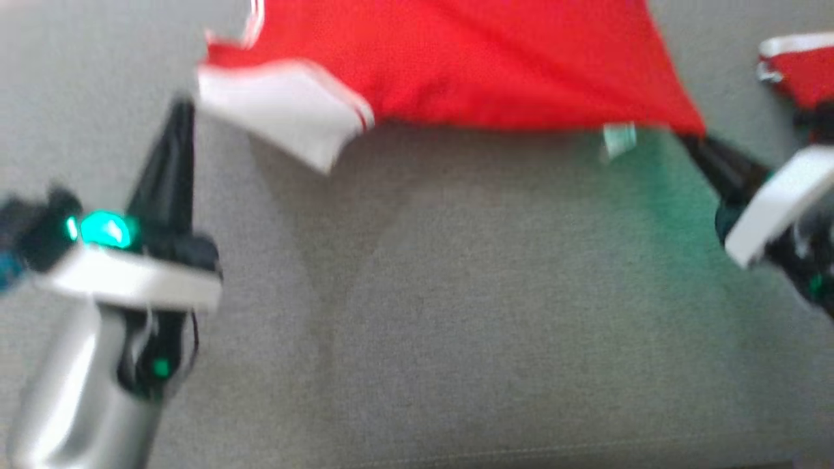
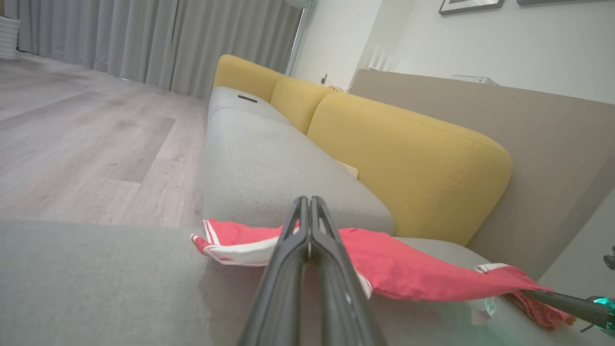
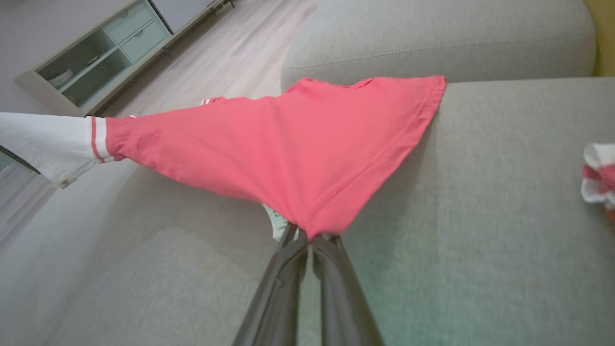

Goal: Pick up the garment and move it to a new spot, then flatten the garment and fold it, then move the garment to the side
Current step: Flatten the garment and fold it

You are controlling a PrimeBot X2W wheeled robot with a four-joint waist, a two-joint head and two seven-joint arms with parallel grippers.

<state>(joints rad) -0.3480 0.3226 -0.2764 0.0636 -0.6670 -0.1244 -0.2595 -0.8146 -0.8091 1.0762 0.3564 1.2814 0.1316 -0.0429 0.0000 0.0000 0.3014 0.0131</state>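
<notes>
The garment (image 1: 495, 65) is a red shirt with white sleeves, stretched a little above the grey sofa seat (image 1: 456, 312). My right gripper (image 1: 687, 138) is shut on its red corner, which shows bunched at the fingertips in the right wrist view (image 3: 310, 238). The red cloth (image 3: 288, 149) fans out from there to the seat's far edge. My left gripper (image 1: 184, 107) is shut with nothing between its fingers, its tip just left of the white sleeve (image 1: 280, 114). In the left wrist view, the shut left gripper (image 2: 308, 199) rises in front of the garment (image 2: 408, 274).
Another red and white piece of cloth (image 1: 801, 71) lies right of my right gripper. Yellow back cushions (image 2: 408, 158) line the sofa. Wooden floor (image 2: 72, 134) lies off the seat's edge, with a pale cabinet (image 3: 96, 53) beyond. A small dark object (image 2: 247, 98) rests on the far seat.
</notes>
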